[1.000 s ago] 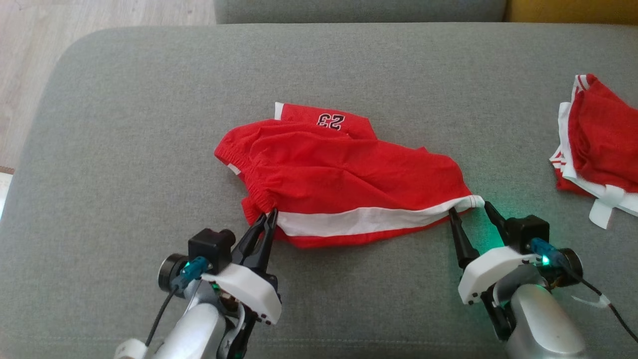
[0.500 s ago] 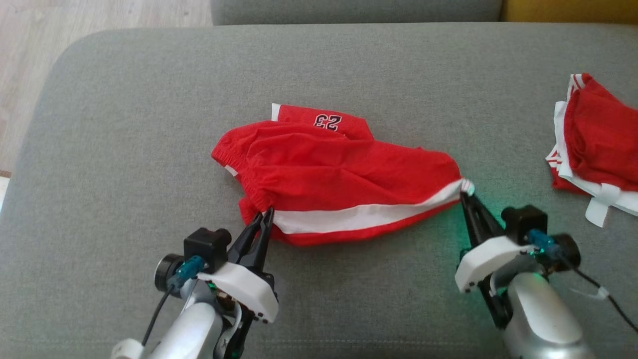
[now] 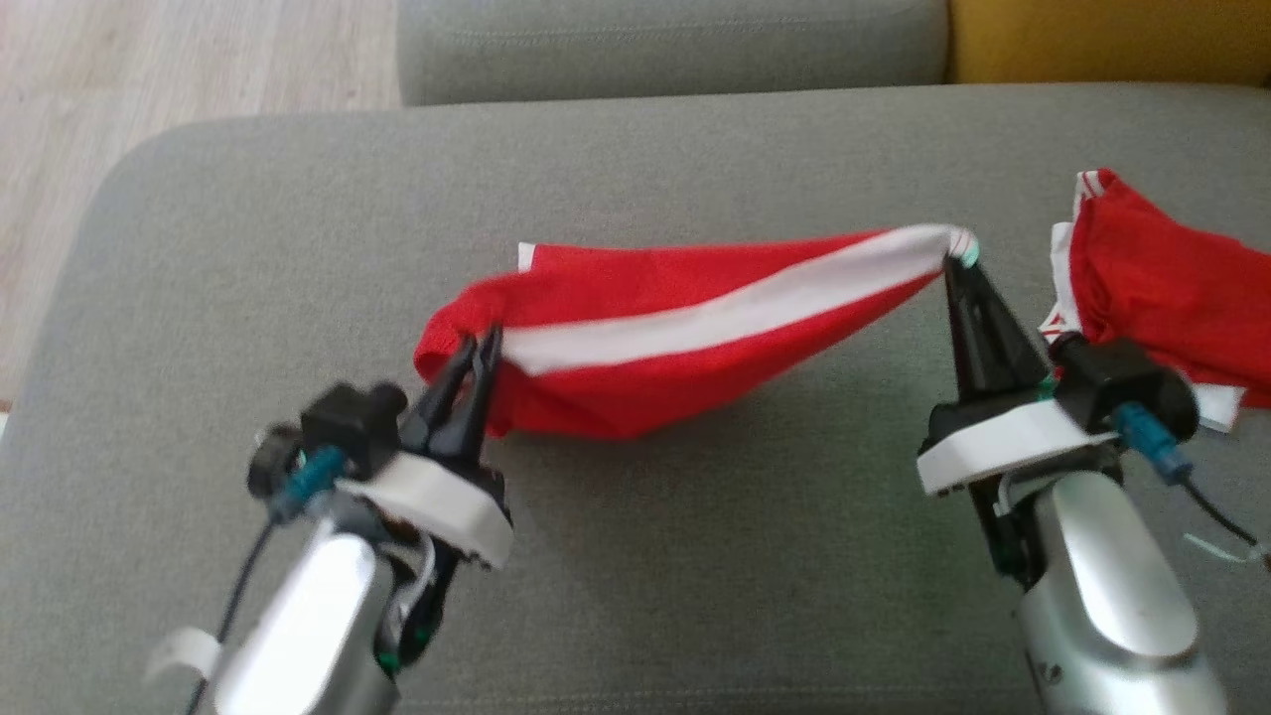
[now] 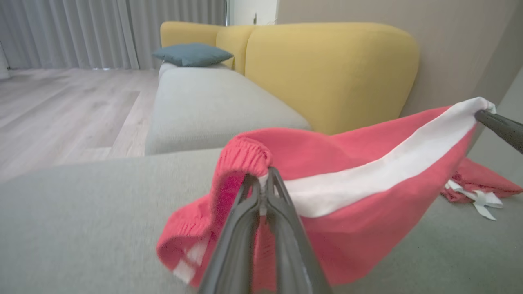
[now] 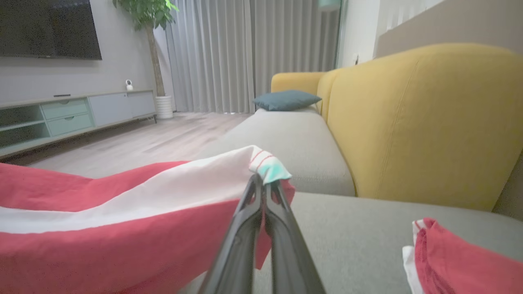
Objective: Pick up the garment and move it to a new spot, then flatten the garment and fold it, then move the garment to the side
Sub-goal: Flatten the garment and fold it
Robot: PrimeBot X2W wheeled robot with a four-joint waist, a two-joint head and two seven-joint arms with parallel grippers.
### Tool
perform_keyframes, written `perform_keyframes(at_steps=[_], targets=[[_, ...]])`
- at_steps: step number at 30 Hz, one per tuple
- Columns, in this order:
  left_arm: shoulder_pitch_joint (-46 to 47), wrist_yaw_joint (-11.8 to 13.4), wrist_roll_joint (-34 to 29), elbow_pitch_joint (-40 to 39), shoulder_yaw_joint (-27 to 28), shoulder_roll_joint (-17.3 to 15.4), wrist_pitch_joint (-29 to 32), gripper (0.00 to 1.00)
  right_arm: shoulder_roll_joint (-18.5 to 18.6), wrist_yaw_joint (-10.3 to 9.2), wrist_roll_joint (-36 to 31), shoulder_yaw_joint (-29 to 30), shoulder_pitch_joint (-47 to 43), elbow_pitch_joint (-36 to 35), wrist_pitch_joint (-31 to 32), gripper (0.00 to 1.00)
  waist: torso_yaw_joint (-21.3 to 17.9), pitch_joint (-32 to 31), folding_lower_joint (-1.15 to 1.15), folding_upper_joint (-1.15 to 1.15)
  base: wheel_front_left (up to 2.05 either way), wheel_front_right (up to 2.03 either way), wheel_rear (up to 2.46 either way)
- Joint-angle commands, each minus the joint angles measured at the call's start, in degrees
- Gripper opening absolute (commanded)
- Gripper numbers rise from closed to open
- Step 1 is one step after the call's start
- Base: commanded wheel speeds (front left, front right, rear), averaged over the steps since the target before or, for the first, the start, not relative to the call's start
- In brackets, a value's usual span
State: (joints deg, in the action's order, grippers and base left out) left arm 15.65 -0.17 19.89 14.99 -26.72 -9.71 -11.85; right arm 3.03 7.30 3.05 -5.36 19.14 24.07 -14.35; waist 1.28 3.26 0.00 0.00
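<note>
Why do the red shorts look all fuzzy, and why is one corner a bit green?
Head view: the red shorts and the left pincer are smeared, likely motion blur; a greenish glow tints the white corner at the right pincer. Right wrist view: same tint, sharper cloth. Left wrist view: the fingers close to the lens look soft.

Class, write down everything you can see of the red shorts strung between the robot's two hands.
The red shorts are thin, matte, lightly wrinkled fabric with a broad white side stripe. The left hand pinches the gathered elastic waistband; the right hand pinches the hem end of the stripe. The cloth stretches between them and sags in the middle above the grey cushion; contact there is unclear.
</note>
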Motion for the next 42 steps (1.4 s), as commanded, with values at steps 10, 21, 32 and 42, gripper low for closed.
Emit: perform_keyframes(at_steps=[10,21,32,42], targets=[[12.0,0.2,-1.0,-13.3,4.3,-4.6,5.3,0.00,3.6,0.19,0.4,-0.9,2.5,-18.2,6.0,0.00,-2.7,-3.4,0.00,0.00,0.00,0.00,0.00],[16.6,1.7,1.5,-24.1,6.6,-4.5,10.3,0.00,1.6,0.19,-0.1,2.2,0.6,-36.3,12.6,0.00,-5.2,-4.6,0.00,0.00,0.00,0.00,0.00],[22.1,-1.0,5.8,-21.1,7.5,-6.1,16.4,0.00,0.0,0.19,-0.3,2.2,4.3,-37.7,19.1,0.00,-5.3,0.9,0.00,0.00,0.00,0.00,0.00],[49.5,-5.4,6.1,2.1,10.6,-7.9,14.0,0.00,1.8,0.19,-0.3,0.3,38.0,-11.7,14.9,0.00,-6.4,16.3,0.00,0.00,0.00,0.00,0.00]])
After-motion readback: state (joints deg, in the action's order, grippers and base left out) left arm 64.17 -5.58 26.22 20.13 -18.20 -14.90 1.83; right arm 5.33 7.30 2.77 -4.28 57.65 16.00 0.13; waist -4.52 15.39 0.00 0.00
